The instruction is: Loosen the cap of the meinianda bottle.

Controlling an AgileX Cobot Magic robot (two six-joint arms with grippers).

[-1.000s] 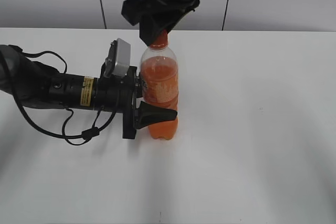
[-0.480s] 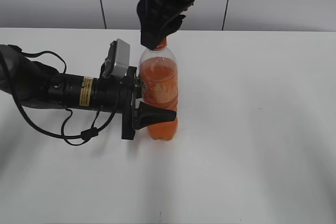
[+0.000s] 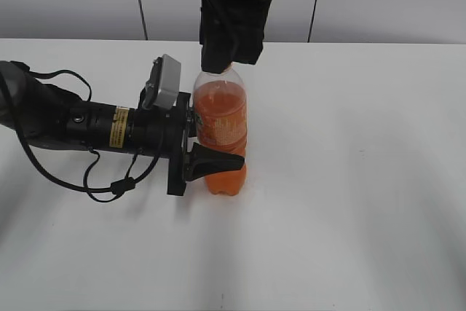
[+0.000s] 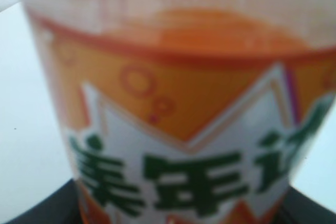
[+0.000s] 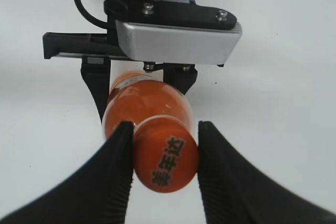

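Meinianda bottle (image 3: 222,136) stands upright on the tabletop (image 3: 349,180) — left end effector (image 3: 207,147) clamps its labelled waist, right end effector (image 5: 163,156) from above pinches the cap (image 5: 166,158) — both grips set, the loosening twist looks not finished yet

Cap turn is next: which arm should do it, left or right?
Right. The right gripper has a finger on each side of the cap, closed on it from above. The left gripper clamps the meinianda bottle at its label, bracing it upright on the table.
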